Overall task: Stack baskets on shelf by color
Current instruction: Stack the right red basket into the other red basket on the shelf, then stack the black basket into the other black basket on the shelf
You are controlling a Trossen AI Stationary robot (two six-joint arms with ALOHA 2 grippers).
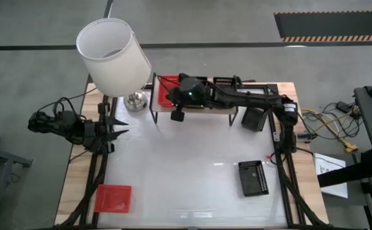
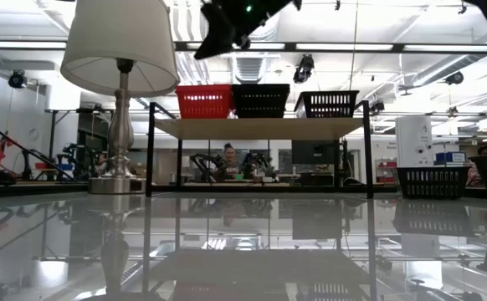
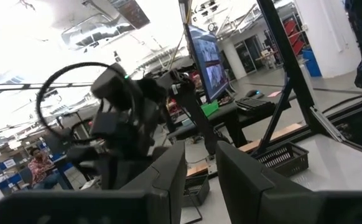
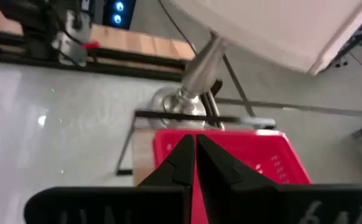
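Observation:
A red basket [image 1: 165,90] stands on the left end of the shelf [image 1: 192,108], with two black baskets [image 2: 260,100] [image 2: 327,103] beside it on the plank. My right gripper [image 4: 194,158] is shut and empty. It hangs above the red basket [image 4: 243,158], well clear of it in the low view [image 2: 220,32]. My left gripper [image 1: 118,130] waits open at the table's left edge. A second red basket [image 1: 112,198] lies on the table near the front left. A black basket [image 1: 253,177] lies at the right.
A lamp with a white shade [image 1: 112,54] and a metal base [image 1: 135,100] stands just left of the shelf, close to my right gripper. Another black basket [image 1: 253,119] sits on the table by the shelf's right end. The glossy tabletop [image 1: 186,166] lies between the arms.

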